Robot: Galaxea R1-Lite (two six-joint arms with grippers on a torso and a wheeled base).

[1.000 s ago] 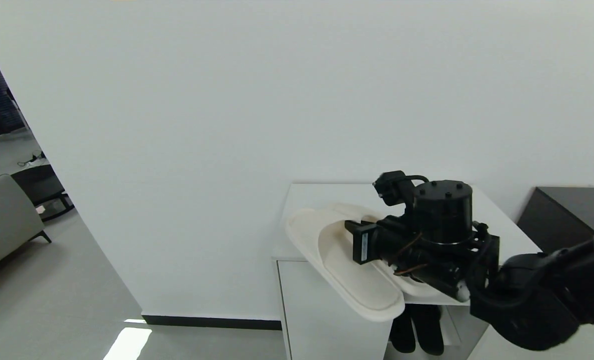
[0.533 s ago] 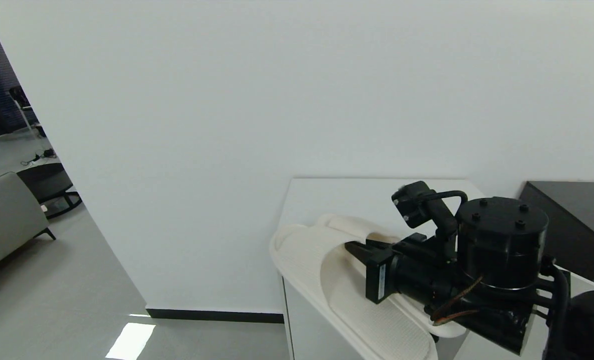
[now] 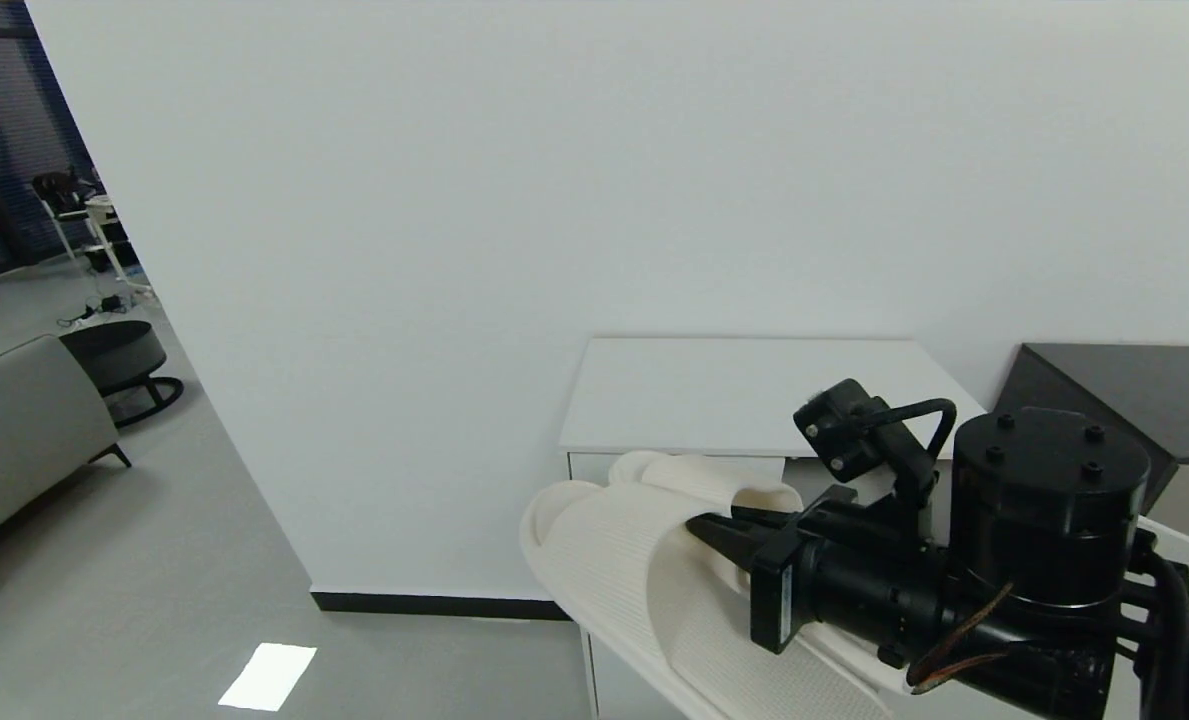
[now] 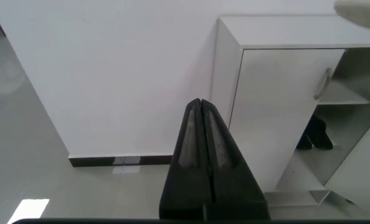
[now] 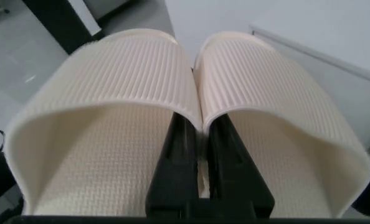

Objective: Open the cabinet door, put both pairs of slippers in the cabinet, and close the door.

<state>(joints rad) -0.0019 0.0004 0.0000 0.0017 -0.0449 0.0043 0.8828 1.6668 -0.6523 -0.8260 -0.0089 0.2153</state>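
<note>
Cream ribbed fabric slippers (image 3: 614,560), a pair side by side, sit in the black right gripper (image 3: 699,527) before the white cabinet (image 3: 744,395) in the head view. Left wrist view: the black left gripper (image 4: 200,106) has its jaws pressed together on nothing, and black slippers (image 4: 316,134) stand inside the cabinet's open side. Right wrist view: the right gripper's jaws pinch both cream slippers where they meet.

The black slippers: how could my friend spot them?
Look at the white cabinet against the white wall, in its open side. Below a white shelf sits the black pair of slippers. It is dark and unheld, unlike the cream ribbed slippers pinched in the right gripper.
</note>
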